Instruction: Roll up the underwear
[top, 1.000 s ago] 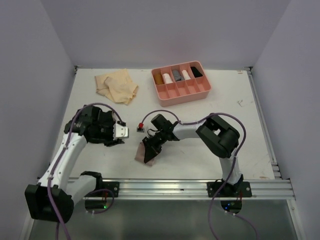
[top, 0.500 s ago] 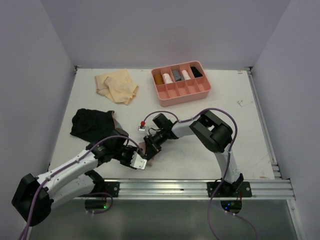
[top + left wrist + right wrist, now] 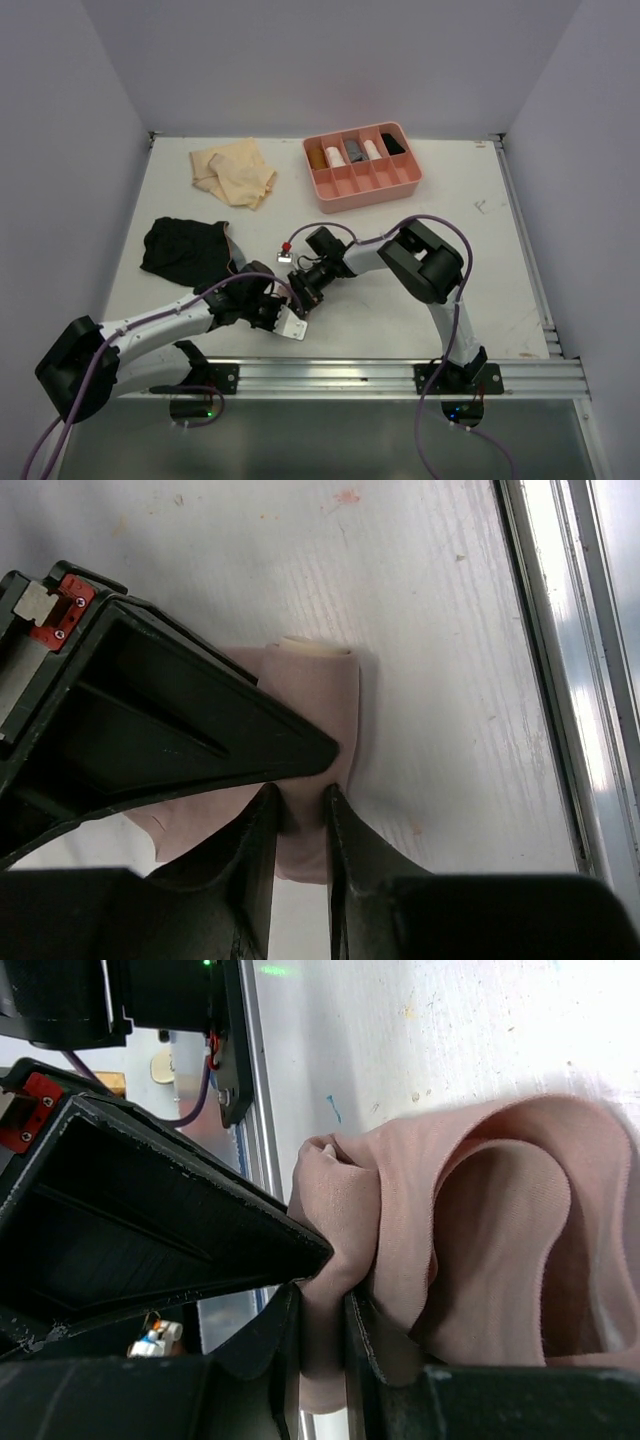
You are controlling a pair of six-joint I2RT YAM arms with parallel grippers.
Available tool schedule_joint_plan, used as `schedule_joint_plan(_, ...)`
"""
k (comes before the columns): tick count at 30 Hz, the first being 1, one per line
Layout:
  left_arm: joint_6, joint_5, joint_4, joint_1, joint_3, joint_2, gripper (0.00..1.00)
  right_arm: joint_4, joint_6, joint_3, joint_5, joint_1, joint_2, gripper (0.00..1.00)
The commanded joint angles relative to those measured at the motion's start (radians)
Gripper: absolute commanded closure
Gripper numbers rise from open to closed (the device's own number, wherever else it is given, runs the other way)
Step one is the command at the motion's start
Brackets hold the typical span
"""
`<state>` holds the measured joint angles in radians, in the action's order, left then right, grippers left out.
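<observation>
The left fingers (image 3: 255, 865) and right fingers (image 3: 280, 1355) are both pinching the pink underwear (image 3: 325, 695), apparently mid-roll; the black underwear (image 3: 185, 250) and tan underwear (image 3: 235, 172) are lying unrolled.

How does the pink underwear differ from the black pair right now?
The pink underwear is pinched in the fingers of both the left gripper and the right gripper; the black underwear lies untouched. The pink underwear is bunched into folds; the black one is spread wider, rumpled. Both are cloth on the table.
</observation>
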<state>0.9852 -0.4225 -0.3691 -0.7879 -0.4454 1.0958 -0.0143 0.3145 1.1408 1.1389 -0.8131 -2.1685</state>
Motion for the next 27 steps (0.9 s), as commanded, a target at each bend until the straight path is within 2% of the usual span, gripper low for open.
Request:
schedule_joint_plan(1,-0.029,0.059,-0.017,-0.01,0.007,0.068,0.89,0.074,-0.063,-0.009,-0.209,0.005,-0.039,0.8)
schedule_joint_plan(3,-0.033,0.059,-0.05,-0.01,-0.009,0.104,0.95,0.089,-0.063,-0.013,-0.228,0.017,0.004,0.61)
schedule_joint_plan(4,-0.031,0.059,-0.068,-0.01,-0.01,0.124,0.97,0.089,-0.057,-0.012,-0.226,0.029,0.016,0.41)
schedule_joint_plan(5,-0.033,0.057,-0.073,-0.01,-0.015,0.134,0.99,0.103,-0.055,-0.01,-0.226,0.037,0.047,0.16)
schedule_joint_plan(6,-0.04,0.056,-0.08,-0.011,-0.016,0.142,1.0,0.111,-0.052,-0.004,-0.226,0.057,0.059,0.02)
schedule_joint_plan(9,-0.052,0.041,-0.106,-0.01,-0.029,0.179,1.0,0.126,-0.057,0.0,-0.235,0.106,0.14,0.01)
schedule_joint_plan(18,-0.077,-0.008,-0.191,-0.008,-0.105,0.275,1.0,0.338,-0.162,0.03,-0.573,0.201,0.444,0.01)
schedule_joint_plan(24,-0.077,-0.102,-0.272,0.025,-0.229,0.409,1.0,0.428,-0.173,-0.044,-0.692,0.232,0.705,0.02)
schedule_joint_plan(25,-0.072,-0.116,-0.302,0.036,-0.274,0.456,1.0,0.441,-0.172,-0.058,-0.715,0.236,0.732,0.11)
schedule_joint_plan(26,-0.062,-0.13,-0.316,0.051,-0.295,0.478,1.0,0.448,-0.167,-0.096,-0.72,0.248,0.804,0.13)
schedule_joint_plan(27,-0.053,-0.153,-0.33,0.084,-0.317,0.502,1.0,0.451,-0.161,-0.114,-0.722,0.256,0.84,0.23)
